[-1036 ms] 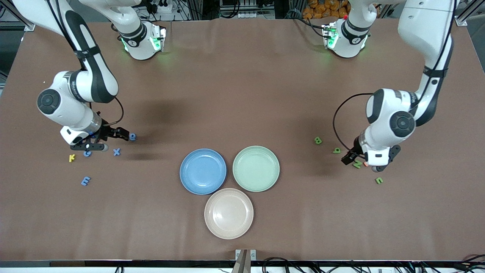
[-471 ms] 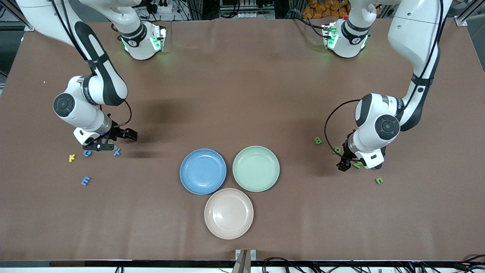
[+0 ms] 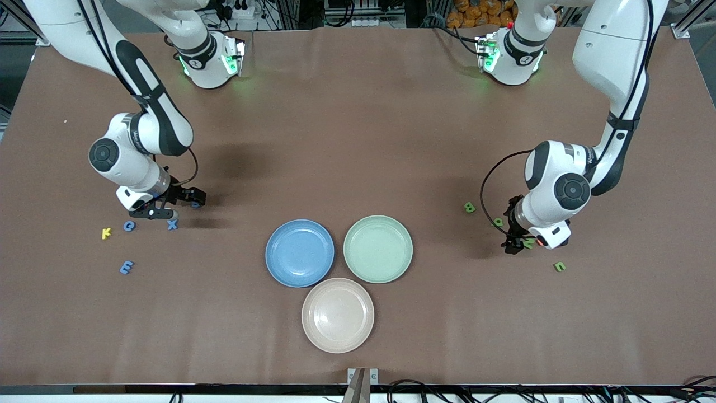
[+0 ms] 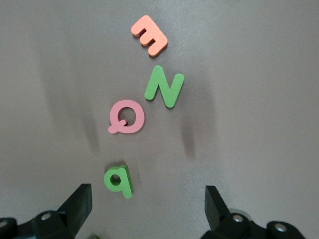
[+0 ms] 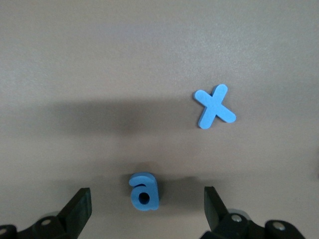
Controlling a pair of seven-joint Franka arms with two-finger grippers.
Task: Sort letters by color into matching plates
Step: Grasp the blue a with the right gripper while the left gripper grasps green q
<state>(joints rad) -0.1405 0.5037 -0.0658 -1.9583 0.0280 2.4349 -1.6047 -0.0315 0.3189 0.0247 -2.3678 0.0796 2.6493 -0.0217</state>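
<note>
My right gripper (image 3: 174, 205) stands open low over a blue letter "a" (image 5: 144, 191), which lies between its fingers (image 5: 79, 206) untouched. Blue X (image 5: 215, 106), C (image 3: 129, 225) and E (image 3: 126, 267) lie close by, nearer the front camera. My left gripper (image 3: 510, 236) is open low over a green letter "q" (image 4: 118, 180), which lies just ahead of its fingers (image 4: 217, 205). Green N (image 4: 164, 87), B (image 3: 469, 207) and another green letter (image 3: 559, 266) lie around it. The blue plate (image 3: 300, 253) and the pale green plate (image 3: 378, 248) sit side by side mid-table, both bare.
A beige plate (image 3: 338, 315) sits nearer the front camera, touching the other two. A yellow K (image 3: 106, 233) lies beside the blue C. A pink Q (image 4: 126, 117) and an orange E (image 4: 149, 35) lie among the green letters.
Both arms have shifted a little toward the middle of the table: the right gripper onto the blue "a", the left gripper toward the green "q". Both stayed open.
</note>
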